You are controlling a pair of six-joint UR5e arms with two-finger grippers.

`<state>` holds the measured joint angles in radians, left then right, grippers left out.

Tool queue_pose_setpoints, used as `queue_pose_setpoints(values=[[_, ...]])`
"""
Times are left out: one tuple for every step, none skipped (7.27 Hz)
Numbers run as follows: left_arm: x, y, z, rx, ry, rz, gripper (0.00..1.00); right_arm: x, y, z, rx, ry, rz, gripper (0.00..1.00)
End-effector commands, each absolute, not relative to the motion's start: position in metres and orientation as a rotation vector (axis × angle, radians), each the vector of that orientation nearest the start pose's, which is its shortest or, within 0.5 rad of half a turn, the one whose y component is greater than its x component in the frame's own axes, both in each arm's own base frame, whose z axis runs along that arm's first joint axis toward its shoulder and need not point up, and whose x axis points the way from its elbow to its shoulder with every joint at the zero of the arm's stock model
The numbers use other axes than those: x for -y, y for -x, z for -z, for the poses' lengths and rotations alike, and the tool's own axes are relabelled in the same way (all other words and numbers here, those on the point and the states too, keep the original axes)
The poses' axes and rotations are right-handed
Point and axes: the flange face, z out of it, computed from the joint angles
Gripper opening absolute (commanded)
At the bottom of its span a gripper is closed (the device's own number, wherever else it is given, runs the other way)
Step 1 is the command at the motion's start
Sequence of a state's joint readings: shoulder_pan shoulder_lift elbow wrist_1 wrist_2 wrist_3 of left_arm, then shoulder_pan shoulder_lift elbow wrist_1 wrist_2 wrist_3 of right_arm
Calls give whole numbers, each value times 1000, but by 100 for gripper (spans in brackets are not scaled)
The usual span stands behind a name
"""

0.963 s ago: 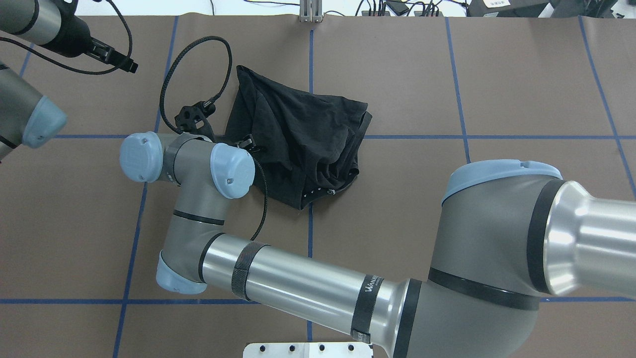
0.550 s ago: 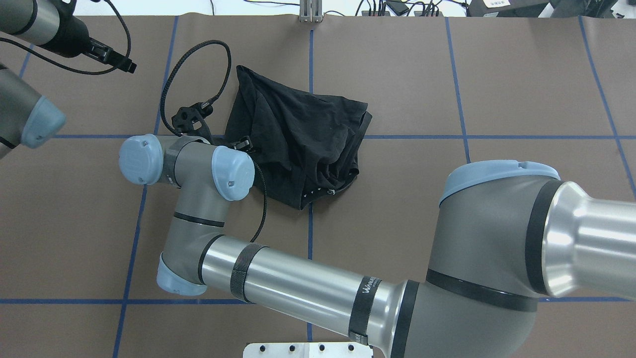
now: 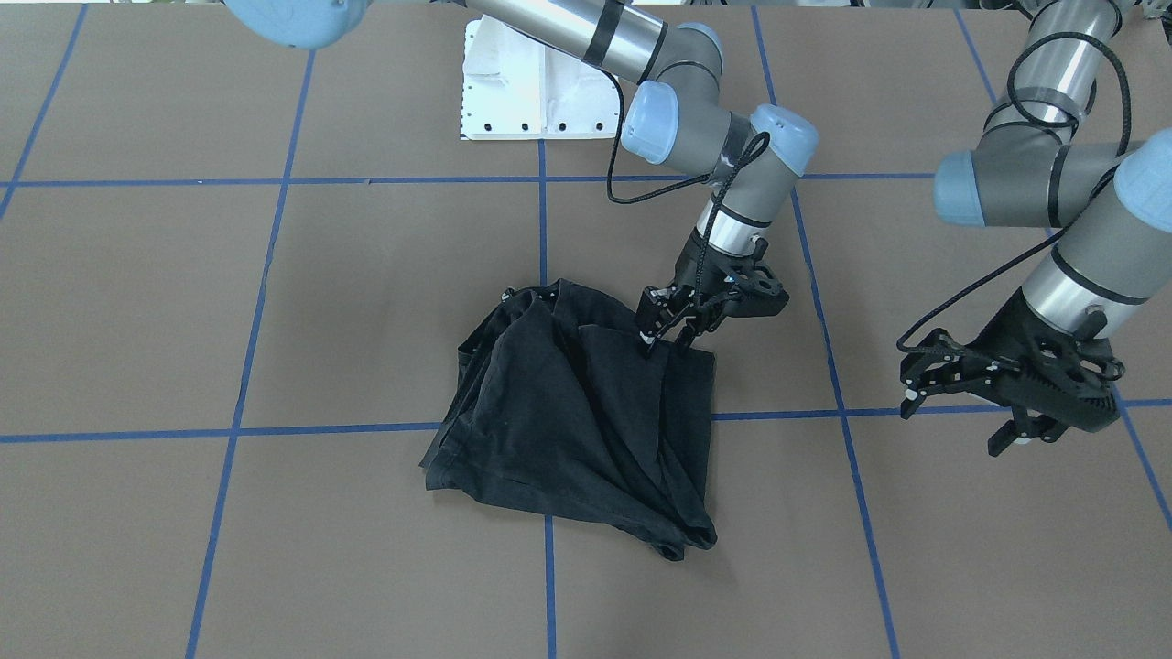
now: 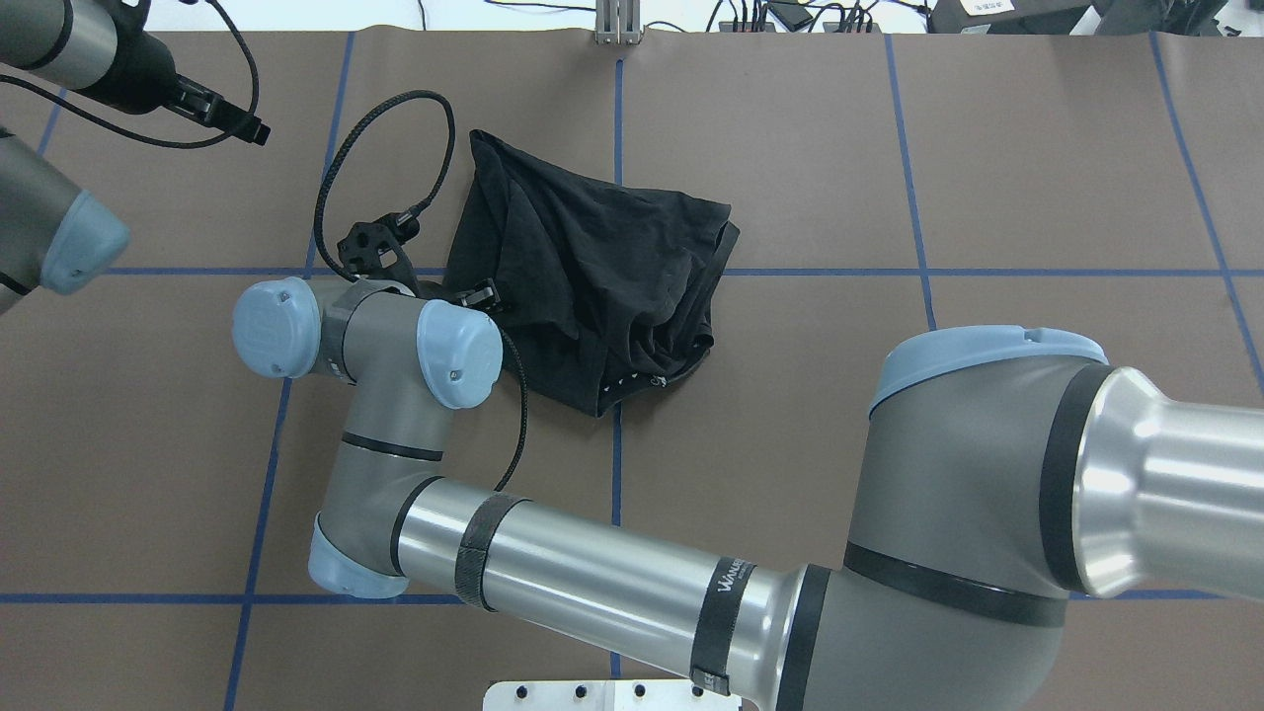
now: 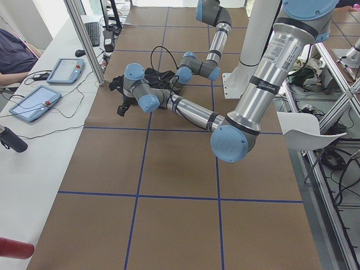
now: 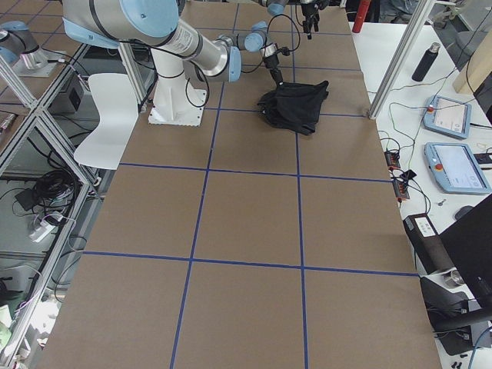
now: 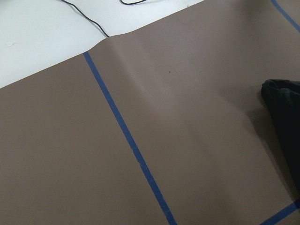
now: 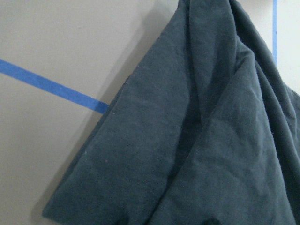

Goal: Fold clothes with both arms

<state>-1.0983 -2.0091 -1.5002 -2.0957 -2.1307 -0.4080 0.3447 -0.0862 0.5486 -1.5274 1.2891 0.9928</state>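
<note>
R gripper [image 3: 663, 329] is closing on the edge of the crumpled black cotton T-shirt [image 4: 592, 267], at the heap's 9 o'clock in the overhead view. Over the last sec its wrist drifts slightly toward 6 o'clock; the heap stays put. The shirt lies bunched near the centre of the brown taped table [image 4: 987, 148], no print showing. L gripper [image 3: 954, 419] hangs empty, jaws apart, well off at 10 o'clock. Probably still spreading the shirt; no fold begun.
</note>
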Motion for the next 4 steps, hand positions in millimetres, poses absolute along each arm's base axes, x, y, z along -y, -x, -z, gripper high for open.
queue_pose_setpoints(values=[[637, -235, -382, -843, -563, -308, 100, 459, 799, -63, 302, -464, 169, 53], [637, -235, -382, -844, -564, -309, 100, 462, 797, -63, 296, -473, 168, 47], [637, -235, -382, -844, -564, -309, 100, 469, 793, -62, 292, -476, 168, 30], [636, -235, -385, -842, -560, -307, 100, 473, 791, -63, 285, -477, 175, 6]])
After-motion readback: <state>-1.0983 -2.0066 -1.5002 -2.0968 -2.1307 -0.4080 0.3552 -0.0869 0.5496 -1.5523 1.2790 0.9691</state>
